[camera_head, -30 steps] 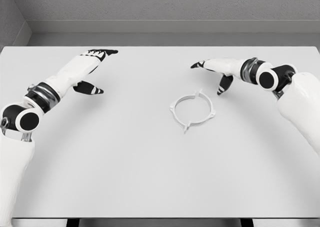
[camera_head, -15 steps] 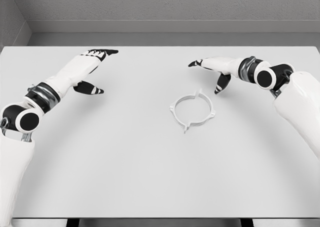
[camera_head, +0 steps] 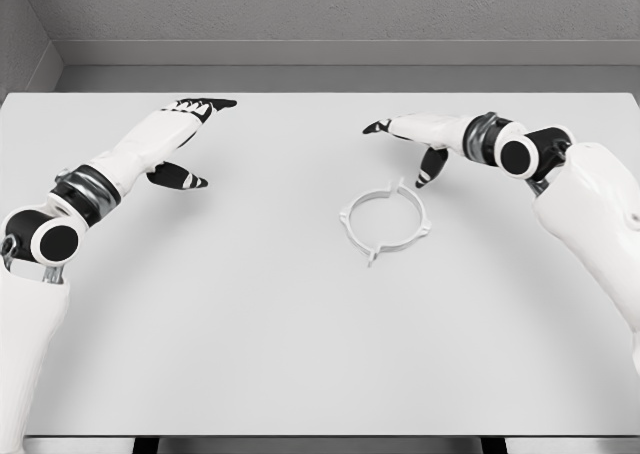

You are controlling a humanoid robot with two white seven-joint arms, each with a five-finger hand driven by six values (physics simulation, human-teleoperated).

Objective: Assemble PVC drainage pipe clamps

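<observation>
So on the far left you've got the left hand (camera_head: 168, 134) stretched out flat over the white counter (camera_head: 250, 324), palm down, fingers spread and relaxed with the dark fingertips pointing toward the back edge and the thumb sticking out to the side nearer the middle. It's holding nothing, and there's just bare surface under and around it. The arm runs back to the lower left corner, white shells with a black and metal wrist joint

Moving right, the pipe clamp (camera_head: 385, 220) is lying flat on the counter, a thin white ring with little tabs poking out around its rim, looks like two half rings meeting at those tabs but I can't really tell if they're actually joined or just sitting together. It's well apart from the left hand, off to that hand's right and a bit closer to the robot

Then the right hand (camera_head: 420, 139) is just behind the clamp and slightly to the clamp's right, hovering over the counter. Fingers are loose and open, the long ones pointing toward the middle of the counter, the thumb angled down toward the clamp's far rim. From here the thumb tip looks near the ring but not touching it, there's a sliver of counter showing between them. Nothing is pinched in that hand either. Its forearm comes in from the right edge, big white upper arm filling the lower right side
</observation>
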